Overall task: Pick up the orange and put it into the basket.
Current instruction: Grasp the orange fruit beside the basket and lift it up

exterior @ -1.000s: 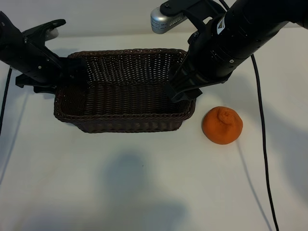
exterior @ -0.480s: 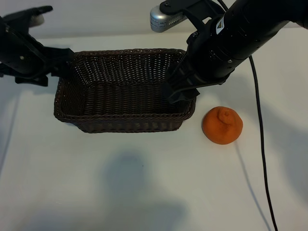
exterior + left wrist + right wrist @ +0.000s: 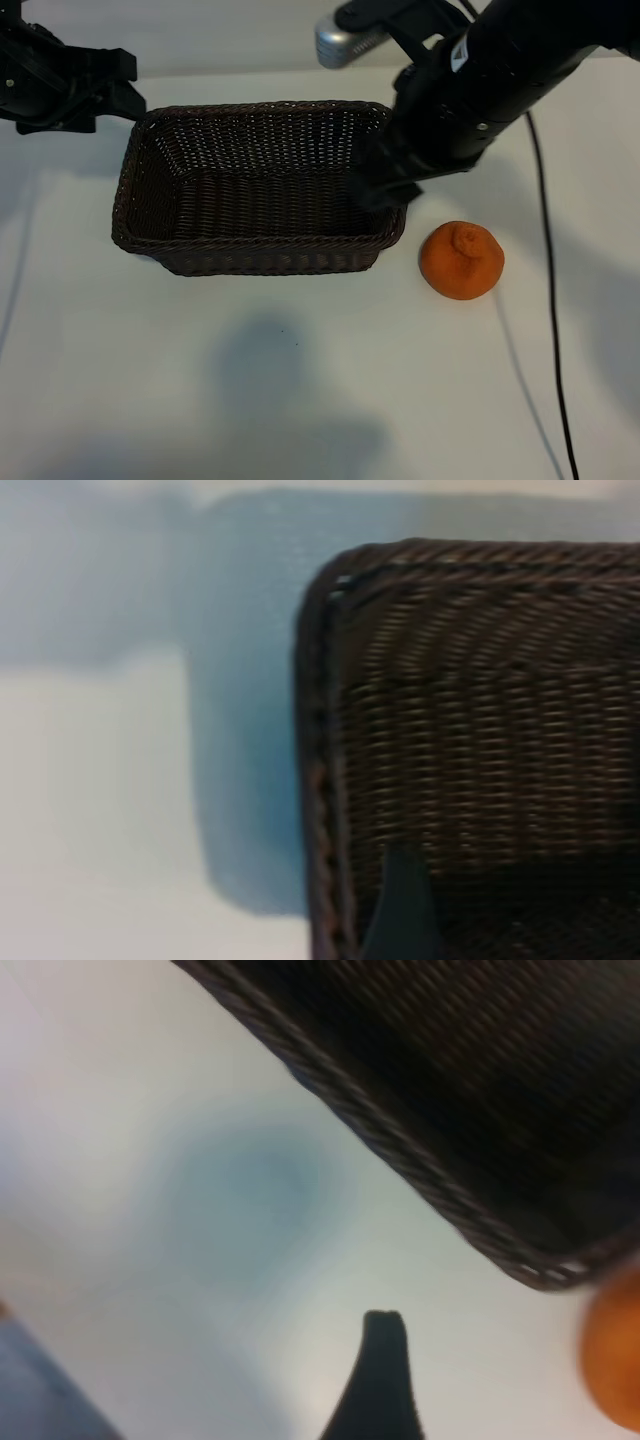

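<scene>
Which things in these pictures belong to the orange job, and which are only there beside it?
Belong to the job:
- orange, on the table right of the basket
- basket, nothing in it
- right gripper, over the basket's right end
- left gripper, by the basket's far left corner

Only there:
- black cable
- white table

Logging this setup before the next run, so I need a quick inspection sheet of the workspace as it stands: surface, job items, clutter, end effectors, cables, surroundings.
Surface: white table, bare, with soft shadows.
Job's things: orange on the table just right of the basket, outside it; the basket holds nothing.
Clutter: nothing seen.
End effectors: left end effector off the basket's far left corner, holding nothing; right end effector over the basket's right rim, holding nothing, not on the orange.
Cables: black cable hangs above the table right of the orange.
Surroundings: a grey cylindrical part on the right arm; nothing else seen.
</scene>
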Controlling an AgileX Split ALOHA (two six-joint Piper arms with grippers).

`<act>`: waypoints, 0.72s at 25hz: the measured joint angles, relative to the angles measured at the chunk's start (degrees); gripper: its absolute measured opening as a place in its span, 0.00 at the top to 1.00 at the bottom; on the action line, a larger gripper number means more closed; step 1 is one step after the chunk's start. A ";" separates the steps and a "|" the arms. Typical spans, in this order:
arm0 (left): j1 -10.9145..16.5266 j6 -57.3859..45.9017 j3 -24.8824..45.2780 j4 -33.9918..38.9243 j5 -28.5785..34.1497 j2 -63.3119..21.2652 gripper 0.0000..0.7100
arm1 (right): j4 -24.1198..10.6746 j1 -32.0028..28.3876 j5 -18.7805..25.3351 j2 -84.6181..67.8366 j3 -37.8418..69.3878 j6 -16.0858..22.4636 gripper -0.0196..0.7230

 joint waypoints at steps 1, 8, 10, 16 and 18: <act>0.00 0.75 0.00 -0.93 0.08 0.00 0.16 | -2.82 0.00 1.45 0.00 0.00 0.87 0.18; 0.00 1.90 0.00 -2.07 0.63 -0.08 0.16 | -19.77 -0.07 6.95 0.00 0.00 8.83 0.18; 0.00 1.95 0.00 -2.07 0.70 -0.13 0.16 | -20.10 -0.44 5.89 0.00 0.00 9.04 0.18; 0.00 1.95 0.00 -2.07 0.81 -0.13 0.16 | -14.56 -5.94 0.31 0.00 4.34 7.35 0.18; 0.00 1.95 0.00 -2.07 0.81 -0.13 0.16 | -12.02 -8.28 -2.15 0.00 6.77 6.15 0.18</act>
